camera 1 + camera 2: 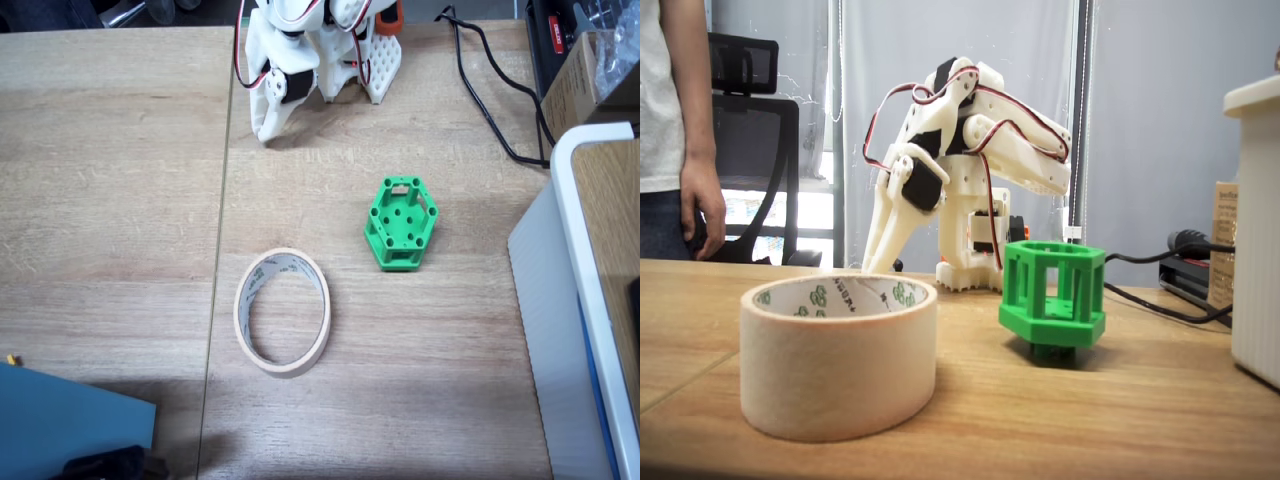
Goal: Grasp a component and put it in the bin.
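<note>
The component (400, 222) is a bright green hexagonal block with round holes in its top face; it sits on the wooden table right of centre in a fixed view. In another fixed view the component (1052, 295) shows its open frame. The bin (240, 310) is a beige tape ring lying flat to the component's lower left, and the same bin (840, 360) is nearest the low camera. My white gripper (268, 135) (876, 265) hangs folded at the arm's base, tips down near the table, fingers together with nothing held, well away from both.
A large white-rimmed box (570, 260) (1255, 230) stands at the right edge. A black cable (490, 110) runs behind the component. A blue object (60, 420) lies at the front left corner. A person (680, 130) stands beyond the table beside a black chair (750, 130).
</note>
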Controlling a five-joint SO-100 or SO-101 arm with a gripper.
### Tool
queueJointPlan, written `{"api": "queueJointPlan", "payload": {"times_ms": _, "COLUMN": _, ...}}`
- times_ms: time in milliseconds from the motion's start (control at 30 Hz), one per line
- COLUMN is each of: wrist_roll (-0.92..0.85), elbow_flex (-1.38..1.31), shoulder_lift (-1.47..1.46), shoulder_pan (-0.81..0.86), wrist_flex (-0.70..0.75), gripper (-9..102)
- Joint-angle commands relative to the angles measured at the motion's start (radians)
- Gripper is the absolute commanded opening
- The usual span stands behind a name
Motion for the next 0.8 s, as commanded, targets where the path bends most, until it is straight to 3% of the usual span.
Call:
{"api": "queueJointPlan", "payload": {"times_ms": 0, "wrist_roll": -0.003, "elbow_flex": 0.005, "shoulder_lift": 0.003, "shoulder_pan": 0.018, "wrist_flex": 0.003, "gripper": 0}}
{"api": "queueJointPlan", "payload": {"times_ms": 767, "wrist_roll": -0.012, "elbow_flex": 0.005, "shoulder_lift": 0.003, "shoulder_pan": 0.008, "wrist_flex": 0.003, "gripper": 0}}
